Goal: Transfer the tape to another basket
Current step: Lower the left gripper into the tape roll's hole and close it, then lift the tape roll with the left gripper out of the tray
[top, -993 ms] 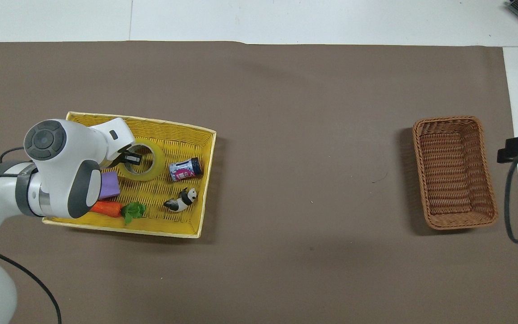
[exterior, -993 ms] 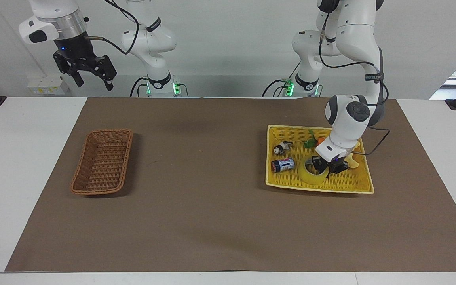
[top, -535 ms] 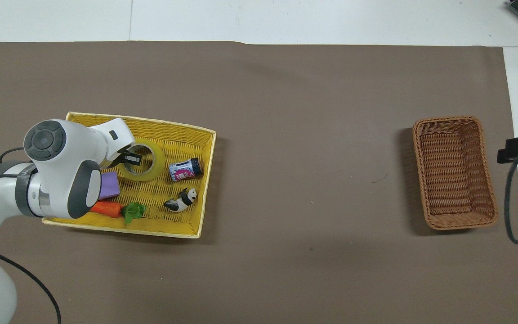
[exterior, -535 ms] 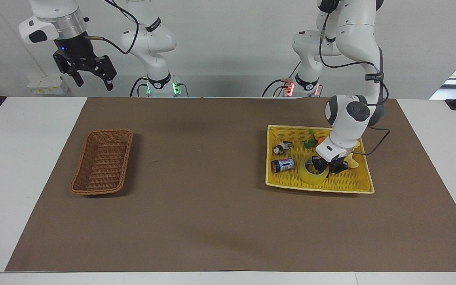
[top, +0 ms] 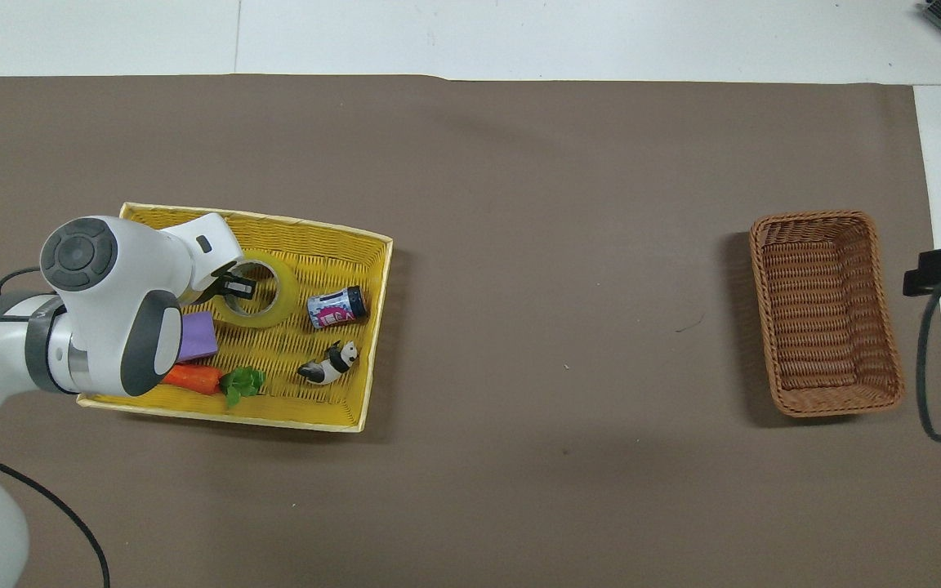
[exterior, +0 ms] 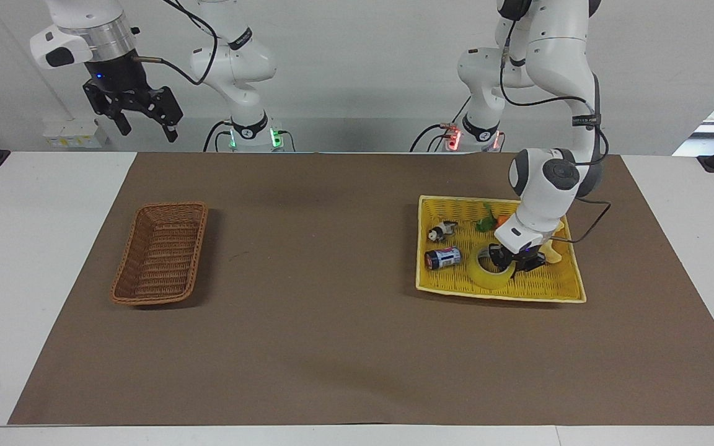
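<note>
I am working my left hand down on the tape, which is lying flat in the yellow basket at the left arm's end of the bench, beside the small can. 1 finger is sitting inside the core and the other is hidden under my wrist, so I am judging that the fingers are straddling the roll's wall, but I cannot tell whether they are clamped yet. To do this well, I am squeezing firmly across the wall, then lifting straight up so the roll is not dragging the purple cube or the can along. The brown basket is sitting well apart, toward the right arm's end. My right hand is waiting high above that end, fingers apart.
</note>
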